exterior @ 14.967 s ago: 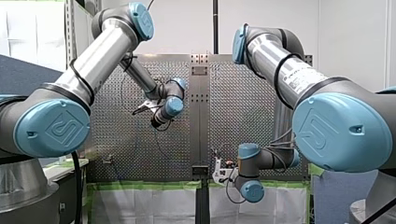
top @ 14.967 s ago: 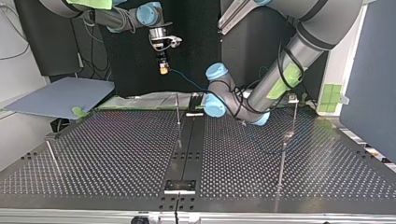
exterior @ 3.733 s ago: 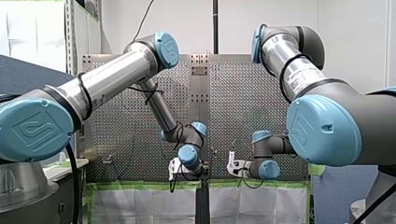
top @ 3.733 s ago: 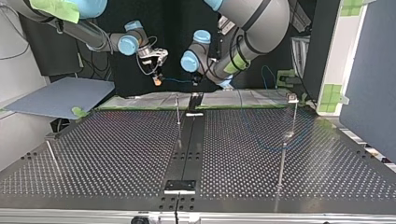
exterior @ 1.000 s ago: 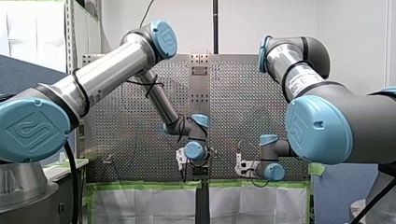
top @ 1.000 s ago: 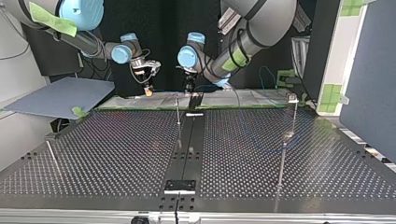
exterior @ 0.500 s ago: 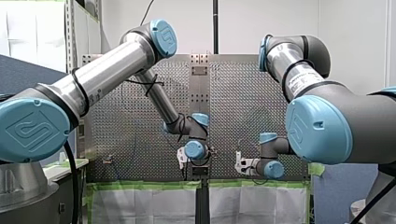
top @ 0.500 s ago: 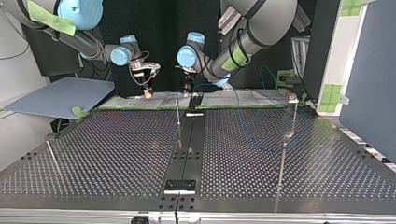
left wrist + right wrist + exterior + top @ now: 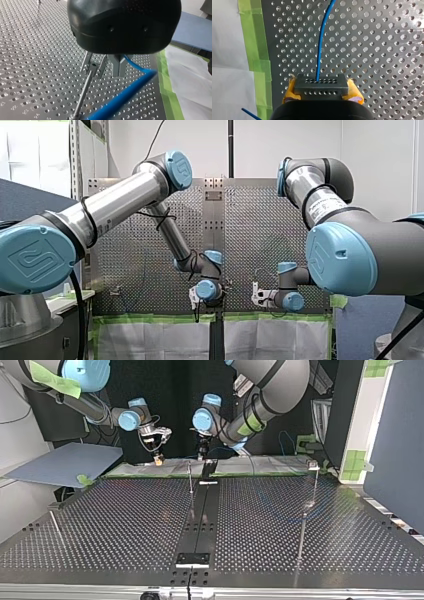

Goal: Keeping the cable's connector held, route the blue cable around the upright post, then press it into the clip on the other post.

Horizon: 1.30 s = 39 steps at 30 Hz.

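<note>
The right gripper (image 9: pixel 322 93) was clamped on the connector (image 9: pixel 321 83) between yellow pads (image 9: pixel 289 90); the blue cable (image 9: pixel 321 42) ran straight ahead from it over the table (image 9: pixel 374 50); the left gripper (image 9: pixel 119 72) was pinched shut on the cable, just beside the clip (image 9: pixel 93 67) atop its post (image 9: pixel 81 97).

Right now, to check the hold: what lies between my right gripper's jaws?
A dark grey connector block with rows of holes, seen in the right wrist view; the thin blue cable runs out of it.
</note>
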Each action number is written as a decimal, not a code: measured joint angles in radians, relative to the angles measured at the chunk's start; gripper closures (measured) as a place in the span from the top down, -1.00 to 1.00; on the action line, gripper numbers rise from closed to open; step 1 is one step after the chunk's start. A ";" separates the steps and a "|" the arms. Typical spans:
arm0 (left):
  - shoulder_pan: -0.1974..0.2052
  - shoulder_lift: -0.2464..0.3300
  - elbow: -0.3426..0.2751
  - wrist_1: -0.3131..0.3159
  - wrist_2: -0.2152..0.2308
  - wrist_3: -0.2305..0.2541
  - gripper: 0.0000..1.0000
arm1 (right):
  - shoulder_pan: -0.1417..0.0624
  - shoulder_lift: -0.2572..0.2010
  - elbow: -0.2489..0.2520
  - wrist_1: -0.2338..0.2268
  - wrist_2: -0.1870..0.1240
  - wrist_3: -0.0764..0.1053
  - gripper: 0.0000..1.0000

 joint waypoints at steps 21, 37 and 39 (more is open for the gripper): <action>0.021 0.000 0.000 0.018 0.038 0.058 -1.00 | 0.001 -0.001 -0.024 0.005 -0.031 -0.008 -1.00; 0.033 0.000 0.000 0.017 0.052 0.069 -1.00 | -0.004 -0.001 -0.045 0.009 -0.035 -0.003 -1.00; 0.034 0.000 0.000 0.016 0.055 0.079 -1.00 | -0.004 -0.001 -0.048 0.009 -0.036 -0.003 -1.00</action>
